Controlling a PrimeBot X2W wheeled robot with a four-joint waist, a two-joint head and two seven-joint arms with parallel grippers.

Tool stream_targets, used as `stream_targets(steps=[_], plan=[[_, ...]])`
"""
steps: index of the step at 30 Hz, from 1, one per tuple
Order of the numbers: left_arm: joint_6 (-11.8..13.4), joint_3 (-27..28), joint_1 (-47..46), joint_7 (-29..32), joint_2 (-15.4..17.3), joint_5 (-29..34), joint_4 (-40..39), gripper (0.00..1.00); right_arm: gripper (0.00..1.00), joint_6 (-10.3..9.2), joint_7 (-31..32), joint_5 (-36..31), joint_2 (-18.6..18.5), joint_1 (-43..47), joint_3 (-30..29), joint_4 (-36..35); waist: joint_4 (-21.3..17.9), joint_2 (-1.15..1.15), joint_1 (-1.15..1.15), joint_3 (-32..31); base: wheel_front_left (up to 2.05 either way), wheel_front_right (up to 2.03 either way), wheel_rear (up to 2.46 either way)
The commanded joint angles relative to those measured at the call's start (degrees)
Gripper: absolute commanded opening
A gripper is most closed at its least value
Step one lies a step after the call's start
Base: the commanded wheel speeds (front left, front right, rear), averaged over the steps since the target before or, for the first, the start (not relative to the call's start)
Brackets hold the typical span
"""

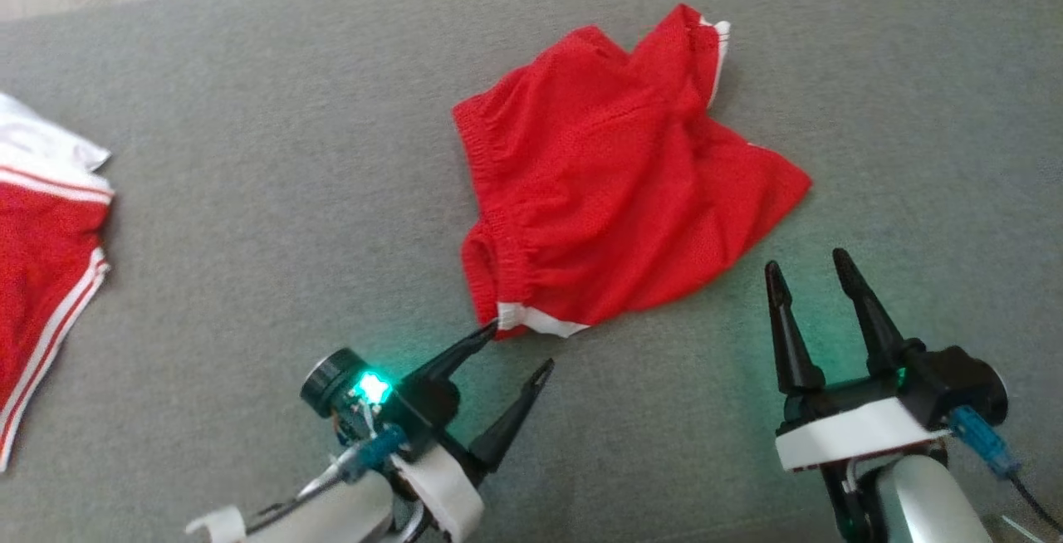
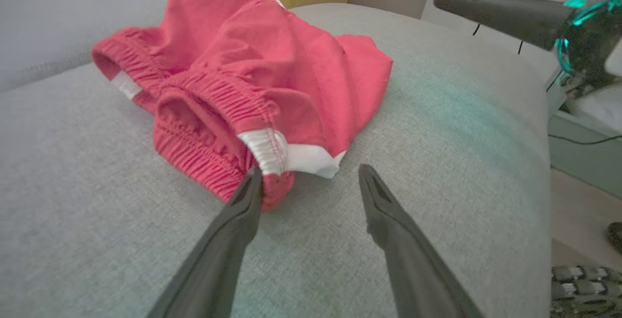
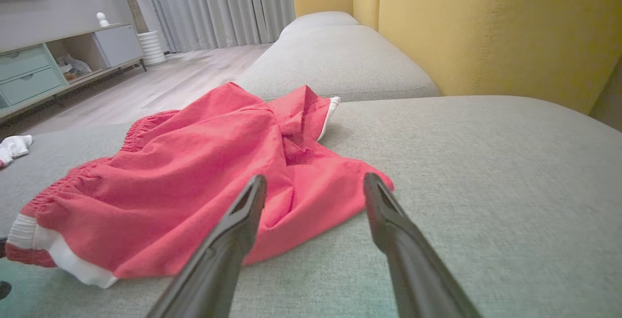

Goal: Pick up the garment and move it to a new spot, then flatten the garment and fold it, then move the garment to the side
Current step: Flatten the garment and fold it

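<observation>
Garment (image 1: 614,186) lay crumpled on the grey woven sofa cushion (image 1: 249,153): red mesh, gathered elastic waistband, white trim. Left gripper (image 1: 519,345) angled in low, jaws apart, one fingertip touching the waistband corner. Right gripper (image 1: 806,261) hovered near the hem, jaws also apart. Another red-and-white cloth (image 1: 41,261) sat cut off at the left edge.

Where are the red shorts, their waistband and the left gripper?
red shorts (image 1: 631,186), head view, middle of the fabric
waistband (image 2: 218,97), left wrist view, gathered red edge
left gripper (image 1: 521,344), head view, between its fingertips
</observation>
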Motion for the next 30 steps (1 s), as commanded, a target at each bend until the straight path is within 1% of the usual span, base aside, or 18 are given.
stream_targets(steps=[1, 2, 3, 5, 7, 15, 19, 20, 21, 22, 23, 27, 30], plan=[[1.80, 1.00, -2.50, -0.43, 1.72, 2.50, -2.41, 1.00, 1.00, -0.04, -0.15, -0.44, -0.29, -2.00, 1.15, -1.64, 1.30, 0.00, 0.00, 0.37, 0.00, 0.00, 0.00], [2.73, 0.71, -2.65, -0.26, 1.89, 3.44, -2.89, 1.00, 1.00, -0.04, -0.15, -0.53, -0.29, -2.09, 1.12, -1.61, 1.63, 0.00, 0.00, 0.40, 0.00, 0.00, 0.00], [2.73, 0.71, -2.65, -0.26, 1.89, 3.44, -2.89, 1.00, 1.00, -0.04, -0.15, -0.53, -0.29, -2.09, 1.12, -1.61, 1.63, 0.00, 0.00, 0.40, 0.00, 0.00, 0.00], [4.29, 1.13, -2.94, -0.27, 2.12, 4.10, -3.76, 1.00, 1.00, -0.04, -0.15, -0.65, -0.29, -2.31, 1.15, -1.46, 1.98, 0.00, 0.00, 0.38, 0.00, 0.00, 0.00], [4.89, 1.90, -3.17, -0.39, 2.34, 3.79, -4.41, 1.00, 1.00, -0.04, -0.15, -0.70, -0.29, -2.53, 1.25, -1.32, 2.10, 0.00, 0.00, 0.44, 0.00, 0.00, 0.00], [5.06, 3.72, -4.95, 0.87, 1.92, 1.65, -3.04, 1.00, 1.00, -0.04, -0.15, -0.46, -0.29, -3.69, 1.86, -1.17, 0.99, 0.00, 0.00, 1.41, 0.00, 0.00, 0.00], [4.41, 3.84, -5.44, 2.46, 1.66, 0.38, -1.27, 1.00, 1.00, -0.04, -0.15, -0.44, -0.29, -3.82, 1.84, -1.09, -0.04, 0.00, 0.00, 1.48, 0.00, 0.00, 0.00], [3.98, 3.78, -5.49, 2.51, 1.67, 0.13, -1.21, 0.82, 1.00, -0.04, -0.15, -0.41, -0.29, -3.81, 1.69, -1.10, -0.23, 0.00, 0.00, 1.44, 0.00, 0.00, 0.00], [3.63, 3.90, -5.41, 2.60, 1.62, -0.39, -1.34, 0.41, 1.00, -0.04, -0.15, -0.37, -0.29, -3.78, 1.55, -1.10, -0.39, 0.00, 0.00, 1.37, 0.00, 0.00, 0.00], [3.40, 3.90, -5.32, 2.85, 1.73, -0.74, -1.49, 0.13, 1.00, -0.04, -0.15, -0.32, -0.29, -3.75, 1.52, -1.06, -0.59, 0.00, 0.00, 1.24, 0.00, 0.00, 0.00], [2.97, 3.70, -5.27, 3.13, 1.99, -0.90, -1.84, 0.00, 1.00, -0.04, -0.15, -0.26, -0.29, -3.70, 1.56, -1.02, -0.77, 0.00, 0.00, 1.10, 0.00, 0.00, 0.00], [1.98, 3.30, -5.20, 4.31, 3.12, -1.55, -4.40, 0.00, 1.00, -0.04, -0.15, 0.46, -0.29, -3.45, 1.46, -0.84, -1.40, 0.00, 0.00, 0.39, 0.00, 0.00, 0.00], [0.50, 3.04, -6.04, 5.52, 3.47, -2.27, -7.92, 0.00, 1.00, -0.04, -0.15, 0.71, -0.29, -3.44, 1.68, -0.69, -2.06, 0.00, 0.00, 0.21, 0.00, 0.00, 0.00]])
